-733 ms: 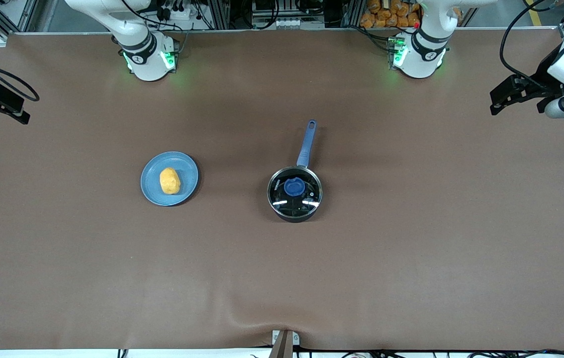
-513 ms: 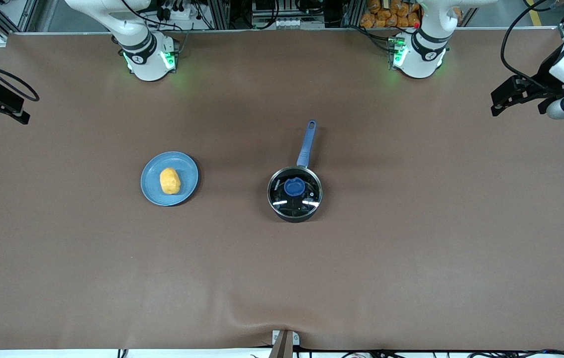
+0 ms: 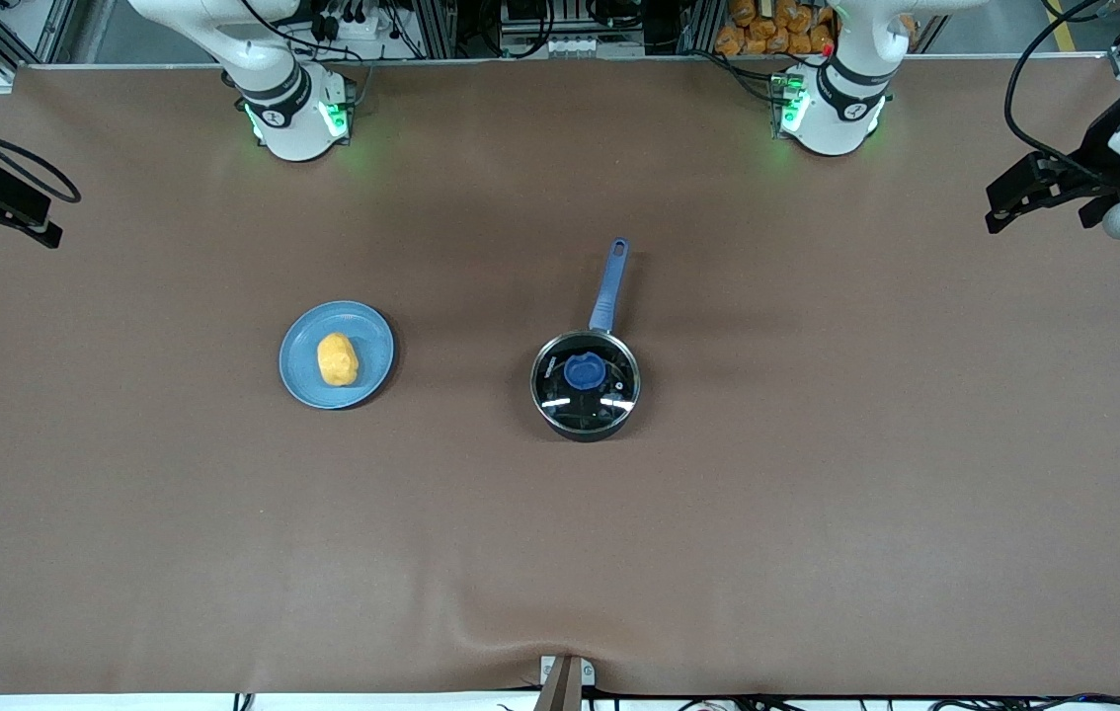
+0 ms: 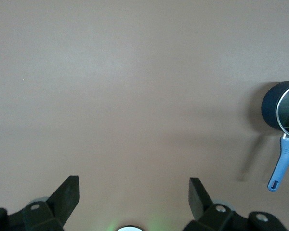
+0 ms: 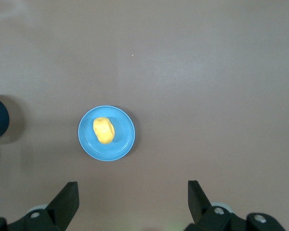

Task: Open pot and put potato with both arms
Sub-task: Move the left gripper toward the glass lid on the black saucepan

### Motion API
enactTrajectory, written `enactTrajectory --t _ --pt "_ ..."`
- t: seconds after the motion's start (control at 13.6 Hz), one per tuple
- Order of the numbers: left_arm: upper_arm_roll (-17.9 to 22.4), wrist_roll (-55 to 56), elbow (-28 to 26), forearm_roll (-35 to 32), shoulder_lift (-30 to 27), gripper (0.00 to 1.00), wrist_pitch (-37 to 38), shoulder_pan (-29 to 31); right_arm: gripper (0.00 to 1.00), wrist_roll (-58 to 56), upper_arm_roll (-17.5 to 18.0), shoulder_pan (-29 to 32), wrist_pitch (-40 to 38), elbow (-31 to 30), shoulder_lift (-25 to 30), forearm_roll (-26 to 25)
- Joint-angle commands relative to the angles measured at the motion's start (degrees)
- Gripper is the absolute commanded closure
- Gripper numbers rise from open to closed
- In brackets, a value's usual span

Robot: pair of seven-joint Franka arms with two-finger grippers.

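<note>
Looking down from the front camera, I see the pot sitting near the middle of the brown surface, its glass lid closed with the blue knob on top and the long blue handle pointing to about 12 o'clock, toward the bases. From the pot, the potato lies at roughly 9 o'clock, resting on a blue plate toward the right arm's end, well apart from the pot. My left gripper hangs over the left arm's end of the surface, and its wrist camera shows both fingers spread wide apart with only bare surface between them. My right gripper hangs over the right arm's end; its fingers are likewise spread apart and hold nothing, and the plate with the potato shows in that wrist view
</note>
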State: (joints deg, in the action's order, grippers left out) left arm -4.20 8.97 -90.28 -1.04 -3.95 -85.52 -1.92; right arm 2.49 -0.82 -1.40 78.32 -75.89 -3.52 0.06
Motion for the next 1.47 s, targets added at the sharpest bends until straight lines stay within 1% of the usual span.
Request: enactTrajectory --t 0.0,0.07,0.22,0.37,0.81,0.88,1.03,1.17,1.25,1.39 --pt "0.0 -1.0 1.5 0.3 0.8 0.0 0.9 0.6 0.0 0.1 0.2 0.2 0.5 -1.5 0.7 0.9" --pt "0.0 -0.9 1.4 0.3 1.0 0.0 0.9 0.6 0.0 0.1 0.2 -0.2 1.3 -2.7 0.7 0.9" --pt "0.0 -0.9 1.5 0.3 1.1 0.0 0.8 0.6 0.0 0.2 0.4 -0.9 5.3 -6.0 0.9 0.9" --pt "0.0 -0.7 1.4 0.3 1.3 0.0 0.5 0.6 0.0 0.8 0.6 -1.2 6.8 -6.5 0.3 1.1" --pt "0.0 -0.8 1.5 0.5 1.3 0.0 0.3 1.4 0.0 1.1 0.6 -1.3 6.8 -6.5 -0.4 1.2" --pt "0.0 -0.9 1.5 0.4 1.3 0.0 0.3 1.4 0.0 1.1 0.6 -1.5 7.4 -6.4 -1.2 1.2" --pt "0.0 -0.8 1.6 0.4 1.7 0.0 0.2 1.4 0.0 1.3 0.9 -2.5 11.7 -7.8 -3.6 1.3" --pt "0.0 -0.8 1.4 0.4 1.8 0.0 0.2 1.3 0.0 2.3 2.1 -2.5 19.0 -13.0 -3.5 1.3" --pt "0.0 -0.8 1.5 0.5 1.9 0.0 0.2 1.3 0.0 2.3 2.2 -2.3 19.8 -13.8 -3.4 1.3" --pt "0.0 -0.8 1.4 0.5 2.0 0.0 0.1 1.3 0.0 1.6 2.1 -1.5 19.6 -13.4 -3.4 1.3"
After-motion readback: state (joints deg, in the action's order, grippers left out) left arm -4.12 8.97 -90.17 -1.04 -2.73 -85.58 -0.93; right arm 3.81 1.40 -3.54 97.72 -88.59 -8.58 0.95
